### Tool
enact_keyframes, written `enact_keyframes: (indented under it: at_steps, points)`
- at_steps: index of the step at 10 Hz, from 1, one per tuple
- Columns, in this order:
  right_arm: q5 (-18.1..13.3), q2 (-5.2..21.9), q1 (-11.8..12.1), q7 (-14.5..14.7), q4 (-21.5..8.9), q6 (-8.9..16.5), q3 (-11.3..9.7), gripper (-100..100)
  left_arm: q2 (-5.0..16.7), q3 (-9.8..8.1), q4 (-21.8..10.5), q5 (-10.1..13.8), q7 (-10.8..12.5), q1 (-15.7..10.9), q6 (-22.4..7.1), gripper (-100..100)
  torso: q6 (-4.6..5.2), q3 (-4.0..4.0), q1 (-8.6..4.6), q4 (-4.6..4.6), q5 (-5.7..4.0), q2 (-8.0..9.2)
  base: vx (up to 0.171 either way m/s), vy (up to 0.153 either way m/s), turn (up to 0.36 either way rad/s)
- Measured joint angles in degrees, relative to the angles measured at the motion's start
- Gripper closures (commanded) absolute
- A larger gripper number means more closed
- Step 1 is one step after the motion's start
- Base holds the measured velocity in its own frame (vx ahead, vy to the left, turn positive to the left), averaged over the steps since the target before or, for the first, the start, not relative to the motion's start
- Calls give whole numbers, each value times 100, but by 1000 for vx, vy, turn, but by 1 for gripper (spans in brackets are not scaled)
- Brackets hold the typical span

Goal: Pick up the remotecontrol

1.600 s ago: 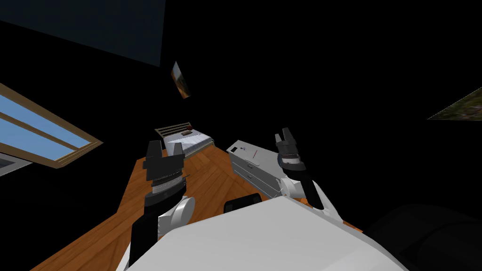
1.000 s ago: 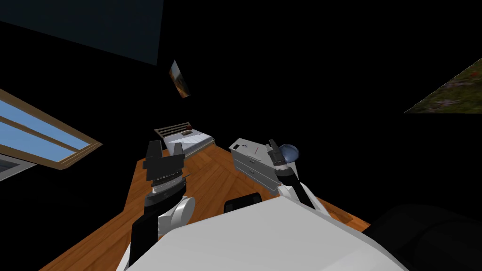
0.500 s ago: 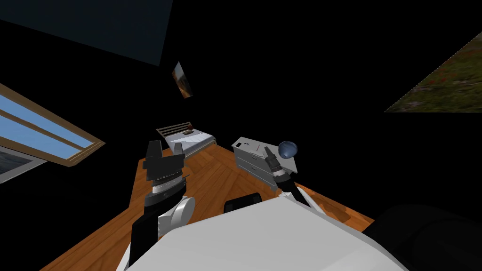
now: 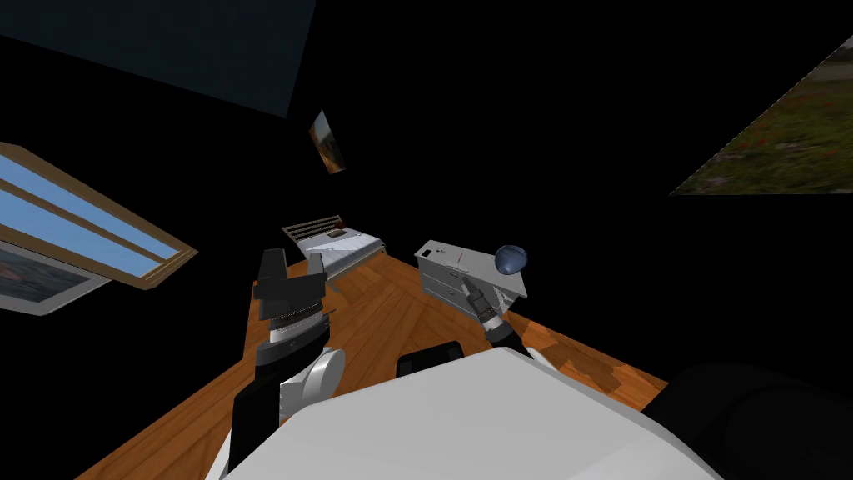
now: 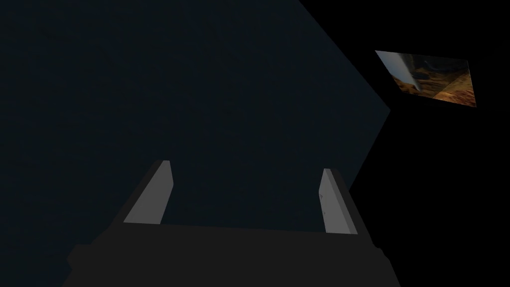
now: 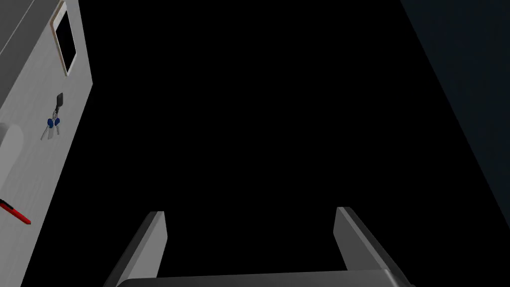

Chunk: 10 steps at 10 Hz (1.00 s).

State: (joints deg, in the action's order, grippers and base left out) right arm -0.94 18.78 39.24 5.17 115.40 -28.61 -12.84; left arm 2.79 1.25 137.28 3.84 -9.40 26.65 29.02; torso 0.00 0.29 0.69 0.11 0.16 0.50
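Approach step: my right gripper (image 6: 249,212), jaws wide and empty, hangs just beside the dresser (image 6: 35,174). The remotecontrol (image 6: 9,142) (that pale rounded shape, I judge) lies on the dresser top between keys (image 6: 52,123) and red pen (image 6: 15,213). Next, swing over it. Left gripper (image 5: 244,167): wide, well apart from the dresser.

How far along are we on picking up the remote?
Done: the right claw is out at the grey dresser. In hand: nothing; it is open, aimed past the dresser top's edge at a black area, with keys and a red pen off to its side. To do: line up on the pale rounded shape by the pen, possibly the remote, close and lift. The left claw is open, raised, idle.
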Motion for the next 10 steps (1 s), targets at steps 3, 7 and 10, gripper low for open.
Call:
enact_keyframes:
  at_steps: [3, 7, 10]
  points:
    - [7, 300, 98, 47, -444, -7, -231, -100, 1, -1, 0, 0, 0, 1, 0, 0, 1, -14, -34, -4, -6, -28, -60, 101, 37]
    - [-6, 750, 159, 121, -1009, -20, -531, -100, 1, -1, 0, 0, 0, 1, 0, 0, 0, -20, -36, -6, -6, -38, -42, 97, 55]
    - [-34, 1173, 227, 171, -1466, -76, -746, -100, 1, -1, 0, 0, 0, 1, 0, 0, -2, -21, -28, -7, -5, -39, -31, 102, 63]
